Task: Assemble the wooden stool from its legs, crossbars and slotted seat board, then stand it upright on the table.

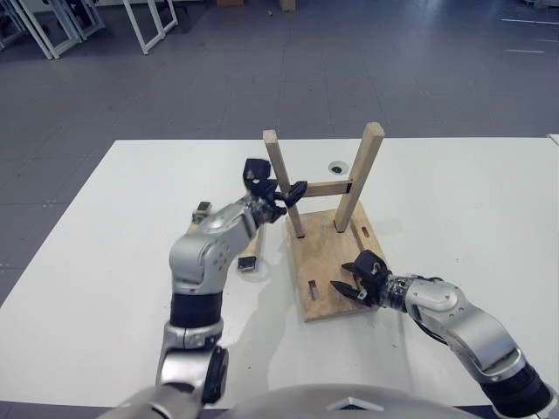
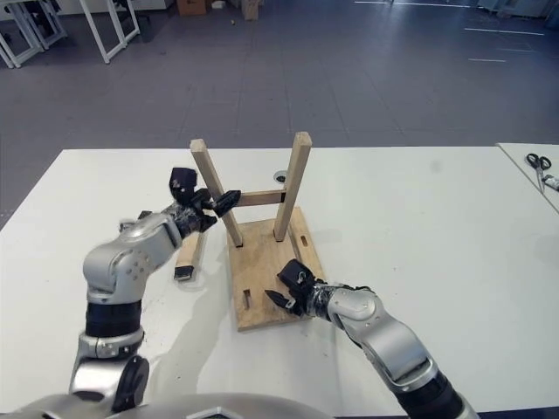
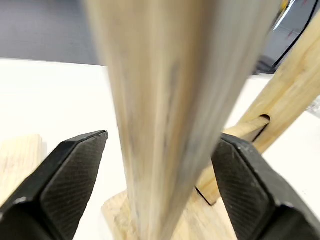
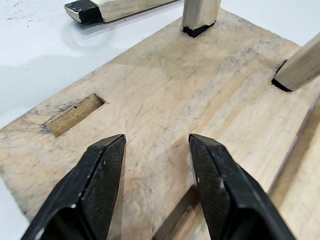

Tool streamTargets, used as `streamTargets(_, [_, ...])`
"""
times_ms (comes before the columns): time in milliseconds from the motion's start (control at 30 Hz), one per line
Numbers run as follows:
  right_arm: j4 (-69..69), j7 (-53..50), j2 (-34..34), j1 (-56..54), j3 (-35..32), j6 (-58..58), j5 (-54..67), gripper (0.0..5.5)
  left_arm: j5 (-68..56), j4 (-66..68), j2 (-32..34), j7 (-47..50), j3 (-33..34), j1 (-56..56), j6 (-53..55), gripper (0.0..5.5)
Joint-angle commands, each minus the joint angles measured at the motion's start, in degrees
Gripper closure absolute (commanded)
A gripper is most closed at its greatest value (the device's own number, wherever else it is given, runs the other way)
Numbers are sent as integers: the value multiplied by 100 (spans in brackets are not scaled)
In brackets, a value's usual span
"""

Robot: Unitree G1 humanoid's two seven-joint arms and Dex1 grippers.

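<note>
- Left gripper (image 1: 279,186): fingers apart, straddling a leg (image 1: 272,150) slotted upright in the seat board (image 1: 325,255), which lies flat on the table (image 1: 113,262).
- Right gripper (image 4: 156,140): fingers apart above the board's near end.
- Risk: nudging the ungripped leg could unseat the crossbar (image 1: 327,188).

I see the seat board (image 4: 150,90) as pale tan wood with fine darker grain lines; its open slot (image 4: 75,115) shows a deeper brown. The upright legs (image 1: 360,175) and the crossbar (image 1: 325,188) are a lighter honey wood. The loose leg (image 4: 130,5) ends in a black tip. The table (image 1: 454,192) is plain white, the floor (image 1: 349,70) grey. The left gripper (image 1: 278,185) and the right gripper (image 4: 157,140) are matt black with cross-hatched pads (image 3: 75,175), on silver-grey arms (image 1: 205,249).
</note>
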Motion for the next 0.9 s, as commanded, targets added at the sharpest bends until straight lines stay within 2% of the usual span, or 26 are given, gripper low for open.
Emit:
streamTargets(33, [384,-46,-118,279,131,490,-138,317,-1150,-354,191,-383,957,-1236,289,186])
streamTargets(100, [393,-27,-153,272,127,479,-144,317,-2457,-803,355,-568,1557,-1726,867,186])
streamTargets(167, [346,-20,-158,231,92,483,-126,317,-3207,-1171,714,-506,1883,-1803,1363,186])
streamTargets(267, [-30,0,-124,85,-312,616,127,317,-3692,-1692,1218,-95,2185,-1563,1671,186])
streamTargets(467, [-704,119,-523,-61,-1413,1191,477,317,-4413,-2021,1554,928,2870,-961,1484,186])
streamTargets(600, [-241,259,-1051,23,-1403,813,104,317,-3271,-1891,1805,1199,2785,368,1032,186])
streamTargets(767, [-147,345,-1184,158,-1118,544,-154,317,-1203,-1313,2013,1183,1903,1772,-101,186])
streamTargets(900, [-95,322,-1172,228,-1214,472,-238,317,-470,-885,1850,1011,1718,2478,-710,186])
